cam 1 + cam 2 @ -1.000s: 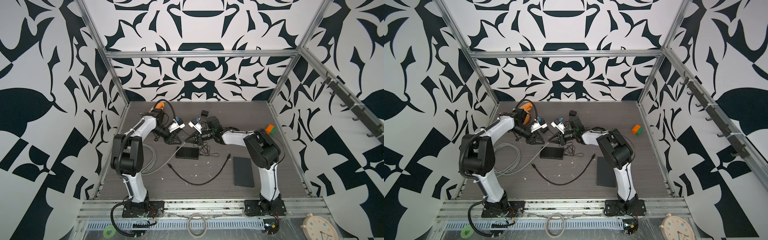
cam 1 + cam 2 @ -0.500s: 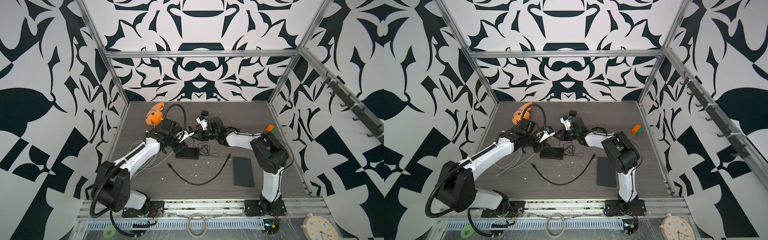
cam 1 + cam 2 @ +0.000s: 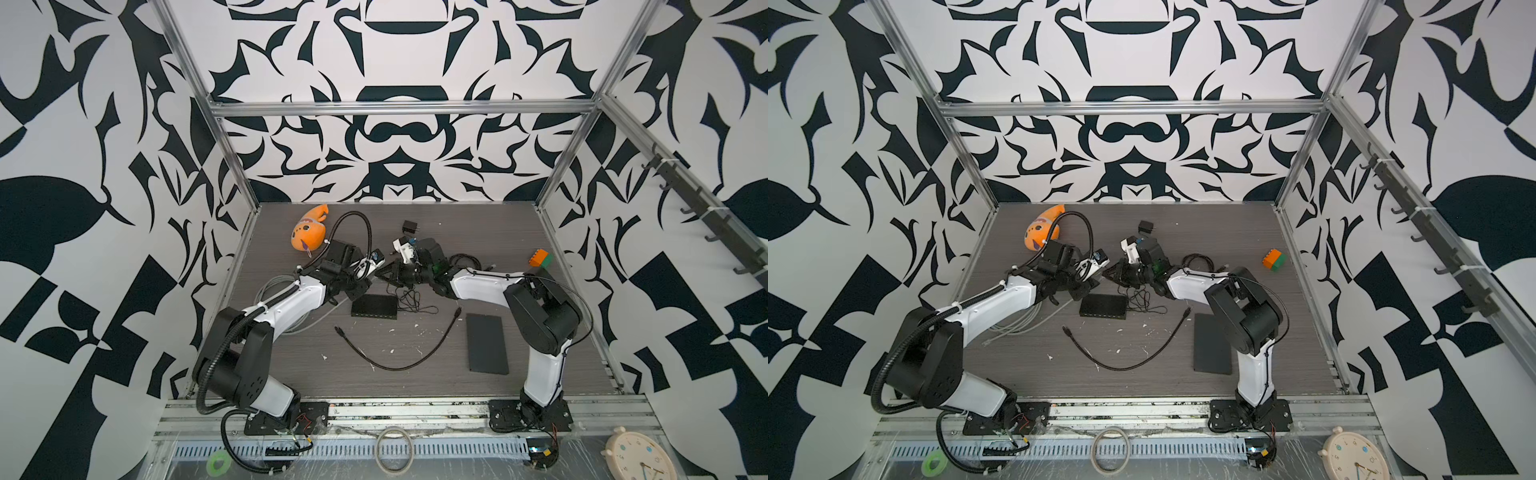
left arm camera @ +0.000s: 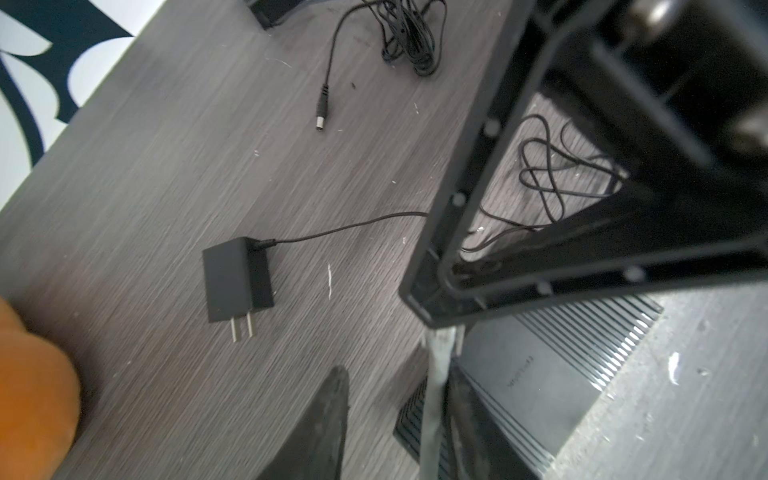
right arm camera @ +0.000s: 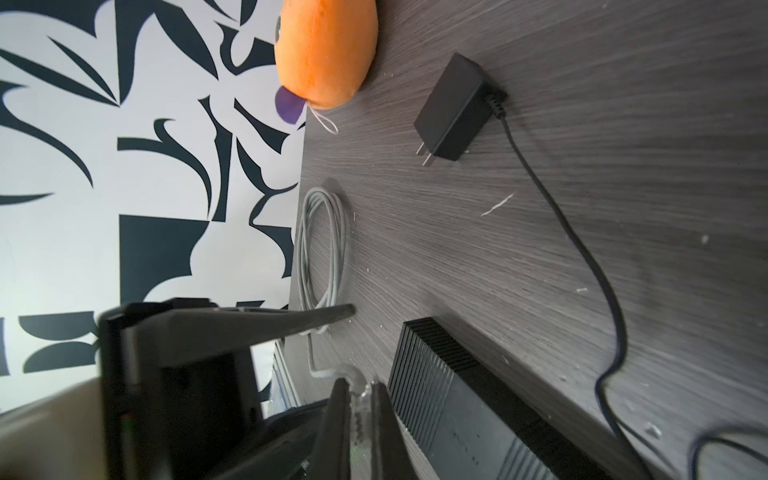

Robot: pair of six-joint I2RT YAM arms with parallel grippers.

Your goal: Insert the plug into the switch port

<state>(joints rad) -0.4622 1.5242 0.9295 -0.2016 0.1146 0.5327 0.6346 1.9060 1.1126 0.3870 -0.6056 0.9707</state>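
Grey cable ends in a clear plug, clamped tight in the right claw just off the far-left corner of the black switch, not plugged in. Left claw stands apart, the cable passing between its fingers. Switch lies mid-table. Charger and orange toy sit farther back.

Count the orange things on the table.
2. A plush lies at the back left, near the corner. An orange-and-green block sits by the right edge, about mid-depth. Others may be hidden from view.
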